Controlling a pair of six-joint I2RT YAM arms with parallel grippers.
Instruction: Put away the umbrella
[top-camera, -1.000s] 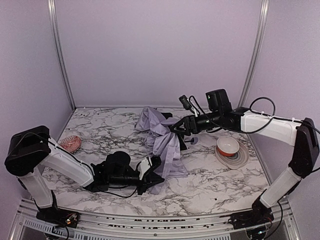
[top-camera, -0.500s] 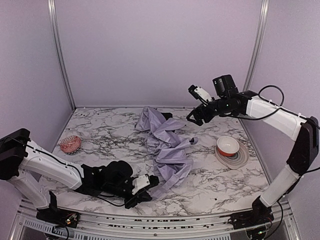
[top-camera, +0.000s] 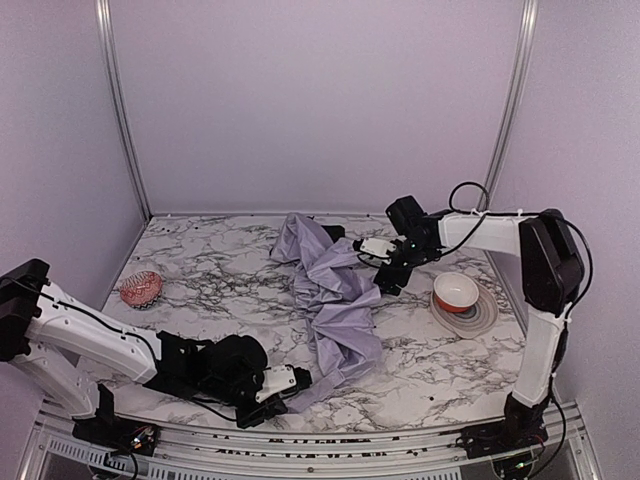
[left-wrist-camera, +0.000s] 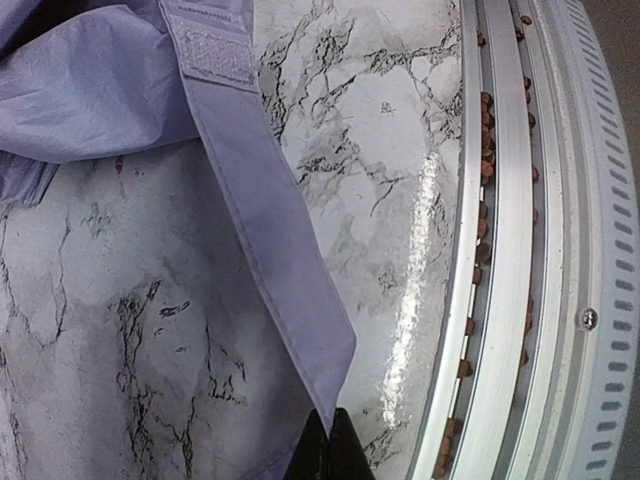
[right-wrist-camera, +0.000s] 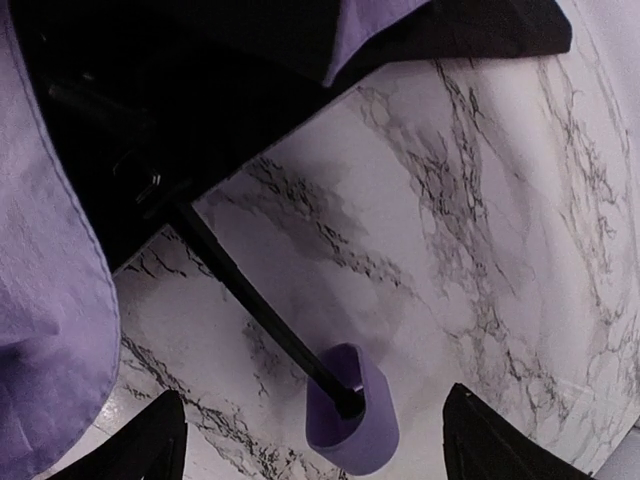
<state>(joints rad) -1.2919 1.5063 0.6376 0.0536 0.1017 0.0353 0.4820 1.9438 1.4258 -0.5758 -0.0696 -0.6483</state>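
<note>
On the marble table (top-camera: 200, 265), a crumpled umbrella (top-camera: 335, 290), spread from the back to the near edge (black side showing at the back). At its near tip, the left gripper (left-wrist-camera: 330, 450), 2 fingers (left-wrist-camera: 318, 458) pinched tight on the cloth corner. Around the small handle (right-wrist-camera: 350, 420), the right gripper (right-wrist-camera: 315, 435), fingers wide apart, 1 each side.

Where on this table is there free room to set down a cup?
Bare tabletop lies between the pink object and the umbrella, and at the front right, between umbrella and bowl. Crowded: the middle, under the fabric, and by the right gripper over the handle.
</note>
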